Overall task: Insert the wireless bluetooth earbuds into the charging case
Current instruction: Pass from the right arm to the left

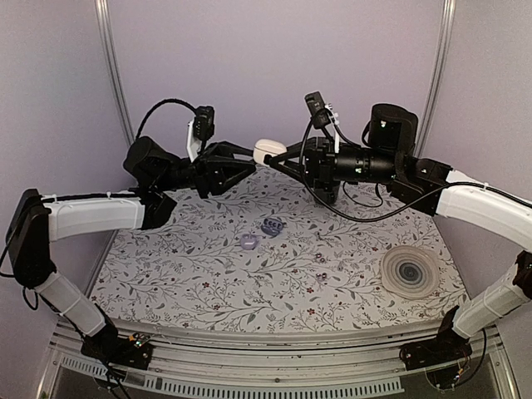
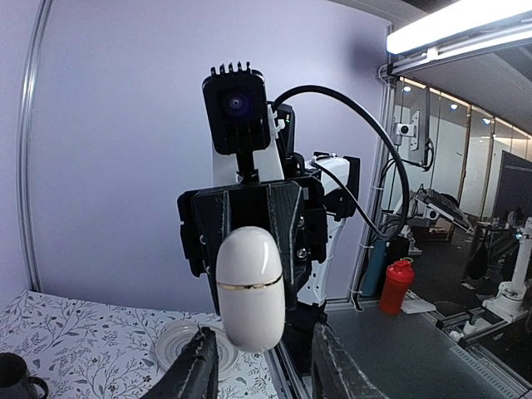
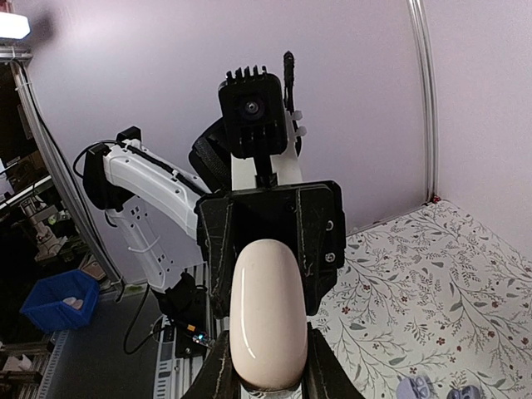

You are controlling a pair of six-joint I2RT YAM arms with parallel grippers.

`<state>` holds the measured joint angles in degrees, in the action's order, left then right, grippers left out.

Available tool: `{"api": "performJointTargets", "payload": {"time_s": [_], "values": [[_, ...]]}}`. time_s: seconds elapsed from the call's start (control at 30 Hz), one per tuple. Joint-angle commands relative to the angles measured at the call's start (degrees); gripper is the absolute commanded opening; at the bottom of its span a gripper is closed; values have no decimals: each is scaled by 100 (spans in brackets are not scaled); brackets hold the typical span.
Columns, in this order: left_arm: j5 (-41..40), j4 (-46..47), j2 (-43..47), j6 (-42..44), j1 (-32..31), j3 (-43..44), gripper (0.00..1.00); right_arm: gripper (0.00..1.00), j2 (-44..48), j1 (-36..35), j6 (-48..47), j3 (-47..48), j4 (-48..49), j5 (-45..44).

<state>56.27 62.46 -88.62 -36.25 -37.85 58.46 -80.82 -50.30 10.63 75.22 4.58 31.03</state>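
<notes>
Case (image 1: pixel 268 151), lid shut, hangs clamped in the right hand (image 3: pixel 268 374) above the tabletop (image 1: pixel 332 278). Left hand (image 2: pixel 262 366), fingers apart, faces it, likely to open it.

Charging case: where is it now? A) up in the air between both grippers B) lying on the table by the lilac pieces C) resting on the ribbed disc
A: the charging case is held off the table, between the left gripper and the right gripper.
</notes>
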Motion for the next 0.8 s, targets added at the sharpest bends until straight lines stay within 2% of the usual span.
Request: {"api": "performJointTargets", "payload": {"time_s": [0.0,0.17,0.47,0.63,0.77], "values": [[156,-395,126,218,-17,210,38,4,-14,-27,-79,-132,-56,82],[114,-1229,143,740,-150,402,31,5,-103,-28,-110,-35,-134,113],[183,-1764,136,1071,-227,509,19,5,-79,-33,-158,-25,-193,71],[264,-2179,134,1382,-325,653,28,5,-167,-35,-186,59,-297,101],[250,-2183,145,1387,-337,640,29,5,-166,-26,-184,45,-266,82]]}}
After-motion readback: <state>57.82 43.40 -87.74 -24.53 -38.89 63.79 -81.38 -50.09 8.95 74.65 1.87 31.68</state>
